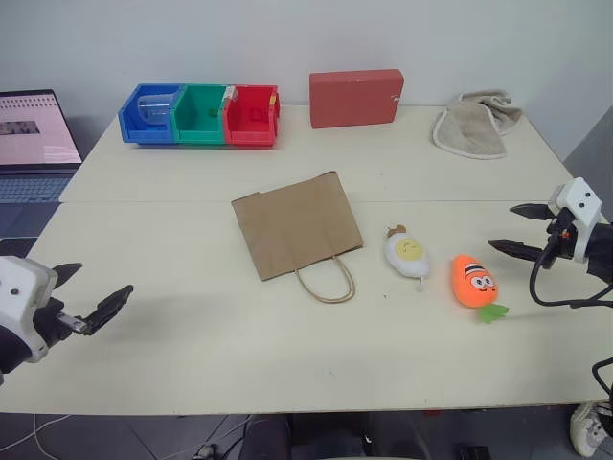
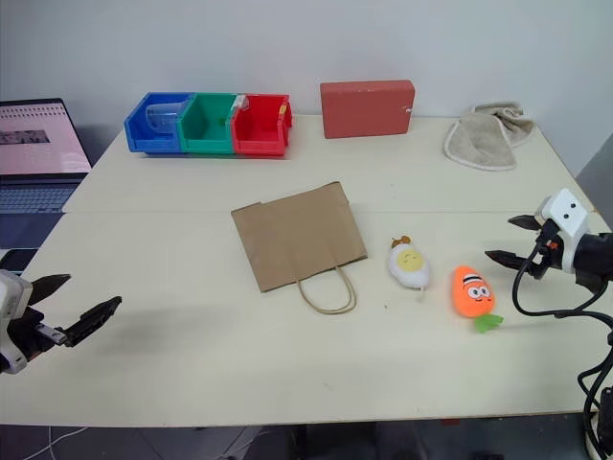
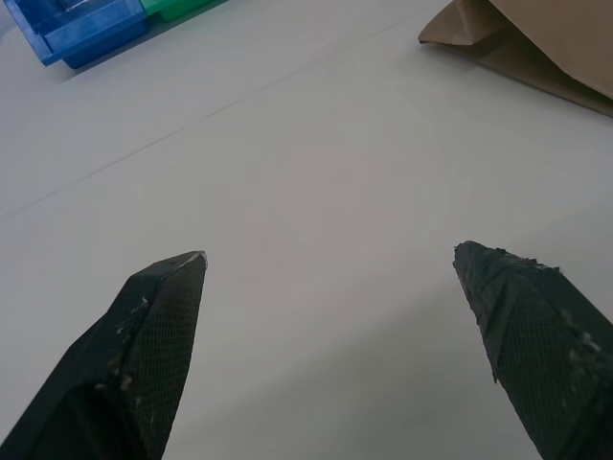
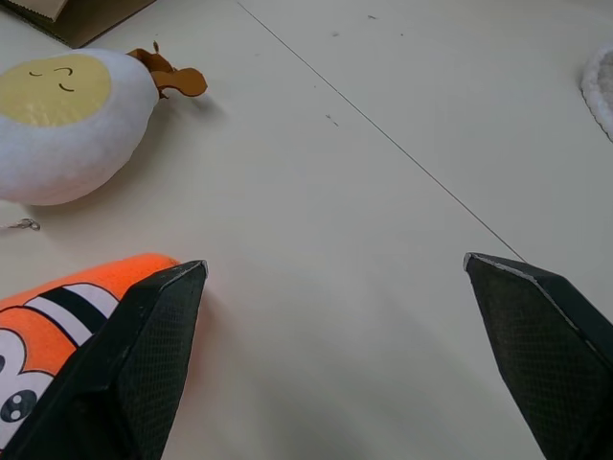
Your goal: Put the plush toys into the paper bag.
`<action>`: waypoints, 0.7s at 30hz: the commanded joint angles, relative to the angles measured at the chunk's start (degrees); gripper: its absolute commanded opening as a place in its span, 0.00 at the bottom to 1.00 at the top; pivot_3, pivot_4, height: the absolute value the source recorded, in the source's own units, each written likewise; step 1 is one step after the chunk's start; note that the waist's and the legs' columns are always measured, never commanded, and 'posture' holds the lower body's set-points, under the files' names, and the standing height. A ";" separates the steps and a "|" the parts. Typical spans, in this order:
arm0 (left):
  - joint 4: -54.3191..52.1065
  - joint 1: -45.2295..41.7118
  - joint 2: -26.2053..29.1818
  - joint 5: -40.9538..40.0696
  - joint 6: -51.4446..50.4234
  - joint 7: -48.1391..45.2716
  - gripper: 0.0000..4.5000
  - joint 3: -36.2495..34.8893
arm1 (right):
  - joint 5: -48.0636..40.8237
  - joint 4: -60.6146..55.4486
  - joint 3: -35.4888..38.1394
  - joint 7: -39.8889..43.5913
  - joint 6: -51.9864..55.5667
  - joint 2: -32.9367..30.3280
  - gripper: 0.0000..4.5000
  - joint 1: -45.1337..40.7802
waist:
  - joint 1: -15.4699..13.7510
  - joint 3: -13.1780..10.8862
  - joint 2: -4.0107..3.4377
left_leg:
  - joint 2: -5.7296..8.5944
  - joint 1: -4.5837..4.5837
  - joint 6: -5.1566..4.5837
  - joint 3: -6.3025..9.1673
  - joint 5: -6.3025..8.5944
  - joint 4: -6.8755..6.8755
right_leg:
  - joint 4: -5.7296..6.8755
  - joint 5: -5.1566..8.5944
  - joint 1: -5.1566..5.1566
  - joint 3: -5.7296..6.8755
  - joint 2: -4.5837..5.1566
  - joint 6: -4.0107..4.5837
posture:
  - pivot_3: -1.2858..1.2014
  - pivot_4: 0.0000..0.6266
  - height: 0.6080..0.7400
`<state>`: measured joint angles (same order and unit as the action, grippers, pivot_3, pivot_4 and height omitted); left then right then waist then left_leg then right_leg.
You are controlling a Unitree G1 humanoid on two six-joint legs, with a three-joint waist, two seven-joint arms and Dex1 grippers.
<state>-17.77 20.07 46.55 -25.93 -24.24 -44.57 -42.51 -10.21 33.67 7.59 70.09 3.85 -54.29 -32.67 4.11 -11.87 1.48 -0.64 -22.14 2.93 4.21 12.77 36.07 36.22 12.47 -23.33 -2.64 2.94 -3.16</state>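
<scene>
So the flat brown kraft paper bag [image 1: 295, 225] is lying on its side in the middle of the cream table [image 1: 192, 326], its thin loop handles [image 1: 326, 280] pointing toward the robot's edge. Just to its right sits the white egg-shaped plush toy with the yellow face [image 1: 407, 255], and a bit further right is the orange carrot plush with eyes and a green leaf [image 1: 475, 282]. The two toys are close but not touching, and neither touches the bag.

The right gripper [image 1: 519, 230] hovers just right of the carrot with its two black fingers spread wide, holding nothing. The left gripper [image 1: 92, 293] is way over at the left edge of the table, well apart from the bag, fingers also wide apart and empty.

Nothing really blocks the way between the toys and the bag, just bare tabletop. The clutter is all along the far edge: a row of three plastic bins, blue [image 1: 150, 114], green [image 1: 201, 114] and red [image 1: 253, 115], a red rectangular box [image 1: 355, 97] standing upright, and a crumpled beige cloth [image 1: 474, 122] at the far right. An open laptop [image 1: 34, 144] sits off to the left beside the table.
</scene>
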 commanded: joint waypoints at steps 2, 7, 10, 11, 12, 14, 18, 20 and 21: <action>-2.09 0.84 -0.12 -0.20 0.87 -1.15 0.98 -0.95 | -0.01 -1.08 -0.13 0.72 0.89 -1.48 1.00 -1.42 | 0.00 0.00 0.00 | 0.00 0.00 0.00 -0.01 0.00 0.00 | 0.00 0.00 0.00 0.00 0.00 0.00 | 0.52 0.24 1.00; -2.27 0.67 -0.05 -0.80 0.13 -1.45 0.98 -1.40 | -0.08 -0.66 -0.33 0.48 0.55 -1.23 1.00 -1.86 | 0.00 0.00 0.00 | 0.00 0.01 0.00 -0.02 0.00 0.00 | 0.00 0.00 -0.01 -0.01 0.00 0.00 | 0.52 0.24 1.00; -2.23 0.15 -0.19 -0.87 0.21 -1.01 0.98 -1.57 | -0.01 -0.31 -0.47 0.36 0.37 -1.09 1.00 -2.06 | 0.01 0.00 0.00 | 0.00 0.01 0.00 -0.03 0.00 0.00 | 0.00 0.00 0.00 -0.02 0.00 0.00 | 0.52 0.24 1.00; -2.22 0.08 -0.44 -1.18 0.83 -1.43 0.98 -1.66 | 0.02 -0.23 -0.49 0.30 0.24 -1.03 1.00 -2.03 | 0.01 0.00 0.00 | 0.00 0.01 0.00 -0.03 0.00 0.00 | 0.00 0.00 -0.01 -0.02 0.00 0.00 | 0.52 0.24 1.00; -2.16 0.00 -0.60 -1.36 1.19 -1.65 0.98 -1.72 | 0.04 -0.18 -0.52 0.28 0.12 -0.98 1.00 -2.01 | 0.01 0.00 0.00 | 0.00 0.01 0.00 -0.03 0.00 0.00 | 0.00 0.00 -0.01 -0.02 0.00 0.00 | 0.52 0.24 1.00; -1.95 -0.31 -0.79 -1.77 1.52 -1.84 0.98 -1.91 | 0.02 -0.11 -0.56 0.24 -0.06 -0.90 1.00 -1.99 | 0.00 0.00 0.00 | 0.00 0.01 0.00 -0.03 0.00 0.00 | 0.00 0.00 -0.01 -0.02 0.00 0.00 | 0.52 0.24 1.00; -1.84 -0.12 -0.69 -4.45 -0.88 -3.15 0.98 -2.72 | -0.42 0.07 -0.29 -0.01 -0.04 -0.66 1.00 -2.19 | 0.01 0.00 0.00 | -0.01 0.01 0.00 -0.04 0.00 0.00 | 0.01 0.00 -0.01 -0.02 0.00 0.00 | 0.52 0.24 1.00; -1.86 -0.42 -1.02 -5.67 -1.10 -3.28 0.98 -3.34 | -0.54 0.12 -0.21 -0.03 -0.06 -0.68 1.00 -2.15 | 0.01 0.00 0.00 | -0.01 0.01 0.00 -0.04 0.00 0.00 | 0.01 0.00 -0.01 -0.03 0.00 0.00 | 0.52 0.24 1.00; -1.87 -0.35 -1.05 -5.24 -0.36 -3.28 0.98 -3.33 | -0.51 0.17 -0.23 -0.09 -0.05 -0.68 1.00 -2.17 | 0.01 0.00 0.00 | -0.01 0.02 0.00 -0.05 0.00 0.00 | 0.01 0.00 -0.01 -0.03 0.00 0.00 | 0.52 0.24 1.00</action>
<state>-18.45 19.83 45.65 -30.21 -25.48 -47.43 -43.34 -10.21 34.07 6.41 69.91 4.33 -54.21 -33.32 4.11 -11.87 1.48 -0.65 -22.12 2.93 4.16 12.77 36.07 36.23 12.47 -23.34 -2.67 2.94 -3.16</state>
